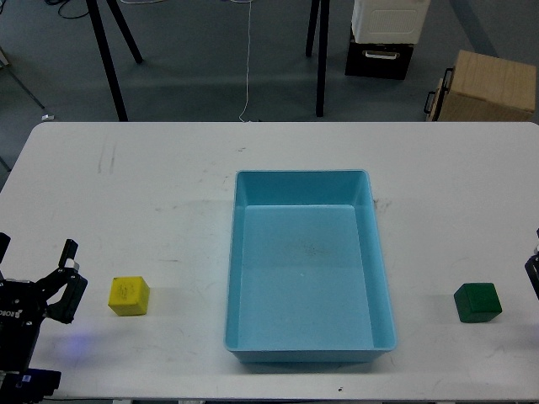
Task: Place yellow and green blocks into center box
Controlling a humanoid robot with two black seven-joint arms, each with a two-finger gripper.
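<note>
Blocks, yellow (129,296) and green (478,302), are set either side of the box (303,187), long axis running away; left pincer (52,271) is spread wide.

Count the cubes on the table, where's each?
2. The yellow block sits left of the blue tray, near the left gripper. The green block sits right of the tray. The tray's inside looks empty; none seem hidden.

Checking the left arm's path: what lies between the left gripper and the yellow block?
Nothing: in the head view only bare table separates the left gripper from the yellow block.
</note>
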